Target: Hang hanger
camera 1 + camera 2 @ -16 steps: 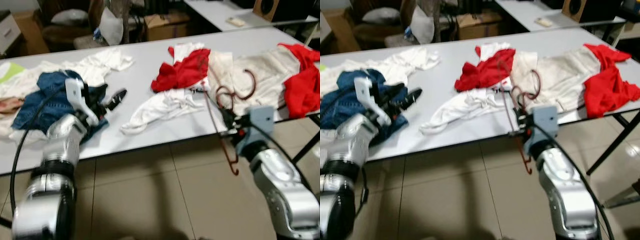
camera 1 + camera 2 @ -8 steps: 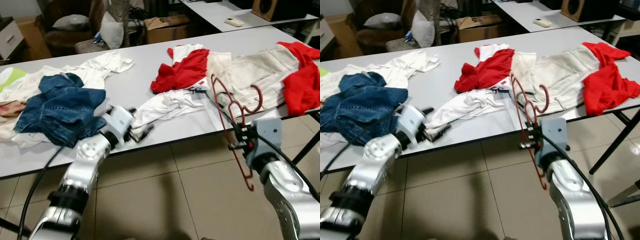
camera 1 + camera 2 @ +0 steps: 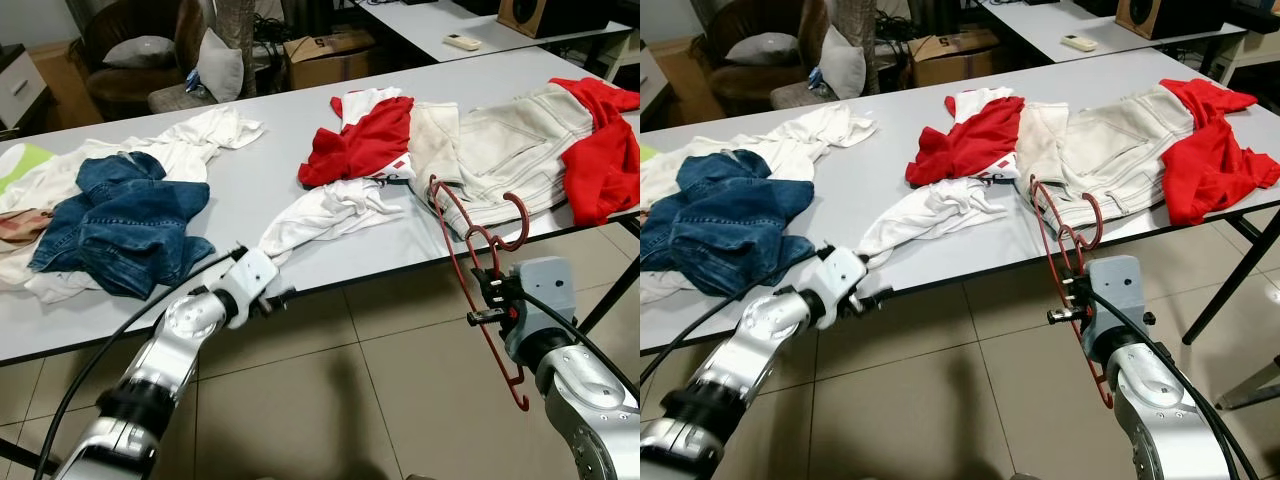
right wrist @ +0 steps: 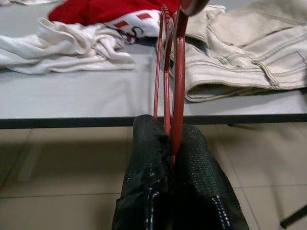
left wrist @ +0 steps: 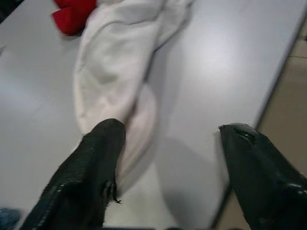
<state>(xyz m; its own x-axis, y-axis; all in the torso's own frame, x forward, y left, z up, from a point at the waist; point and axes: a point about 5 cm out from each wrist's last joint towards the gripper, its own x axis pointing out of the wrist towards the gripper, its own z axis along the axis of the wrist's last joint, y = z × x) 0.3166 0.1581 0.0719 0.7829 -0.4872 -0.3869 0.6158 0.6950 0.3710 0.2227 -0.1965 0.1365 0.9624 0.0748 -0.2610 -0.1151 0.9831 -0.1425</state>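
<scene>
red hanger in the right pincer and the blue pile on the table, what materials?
Red hanger, clamped in the right pincer: thin, smooth, evenly coloured rod with a slight sheen, so probably coated metal wire, possibly plastic. Blue garment: looks like denim, matte, faded mid-blue with paler creases and stiff heavy folds.

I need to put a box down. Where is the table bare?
Bare table lies between the jeans and the red shirt. The left end and right half are crowded with clothes.
</scene>
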